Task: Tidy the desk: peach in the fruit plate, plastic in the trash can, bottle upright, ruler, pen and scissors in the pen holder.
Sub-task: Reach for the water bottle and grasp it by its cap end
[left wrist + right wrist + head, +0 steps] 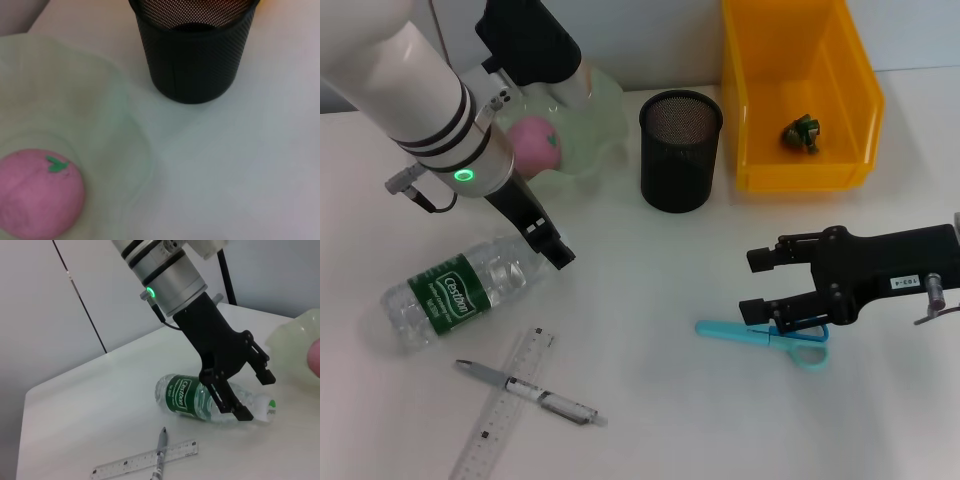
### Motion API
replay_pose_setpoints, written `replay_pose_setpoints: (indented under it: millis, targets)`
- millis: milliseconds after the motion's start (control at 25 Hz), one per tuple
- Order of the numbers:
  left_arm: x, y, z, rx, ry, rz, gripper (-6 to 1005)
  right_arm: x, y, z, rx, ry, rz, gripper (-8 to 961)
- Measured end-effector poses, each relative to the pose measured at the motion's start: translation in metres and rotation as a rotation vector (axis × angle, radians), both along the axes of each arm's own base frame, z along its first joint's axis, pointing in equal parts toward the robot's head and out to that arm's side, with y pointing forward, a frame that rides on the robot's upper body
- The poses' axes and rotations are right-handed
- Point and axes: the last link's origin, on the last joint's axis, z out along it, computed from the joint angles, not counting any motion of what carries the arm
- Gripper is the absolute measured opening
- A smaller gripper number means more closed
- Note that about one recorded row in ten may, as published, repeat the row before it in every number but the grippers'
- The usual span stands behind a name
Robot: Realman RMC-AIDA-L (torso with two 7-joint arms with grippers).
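Jaws first: the left gripper (557, 243) hangs with its two black fingers spread, nothing between them, right over the cap end of the bottle (455, 291). That bottle, one only, lies on its side on the desk (650, 290), its body running away from those jaws toward the near left edge. Just behind the left arm sits one peach (537, 143), already in the fruit plate (600, 125).

Over to the right gripper (762, 285): fingers parted, above the desk, with the one pair of scissors (765, 333) lying flat directly beneath the lower finger, blade tip poking out past the fingertips. From this angle I cannot tell whether that finger touches them.

One pen (530, 389) lies across one ruler (505, 405), forming an X, nearer than the left jaws. One pen holder (680, 150) stands upright beyond both grippers, between plate and trash can (760, 100); one crumpled green scrap (802, 133) lies in the can.

Room to move: bare desk stretches between the two grippers, and more between the scissors and the pen holder.
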Motion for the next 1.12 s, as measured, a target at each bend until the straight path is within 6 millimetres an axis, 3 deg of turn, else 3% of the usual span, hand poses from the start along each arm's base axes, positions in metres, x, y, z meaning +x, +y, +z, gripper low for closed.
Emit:
replay_pose_setpoints:
  millis: [1120]
  targets:
    - [-0.012,-0.001,-0.012,-0.003,0.025,-0.013,727,-0.002,0.0,-0.004,-0.008,0.009,-0.003,775]
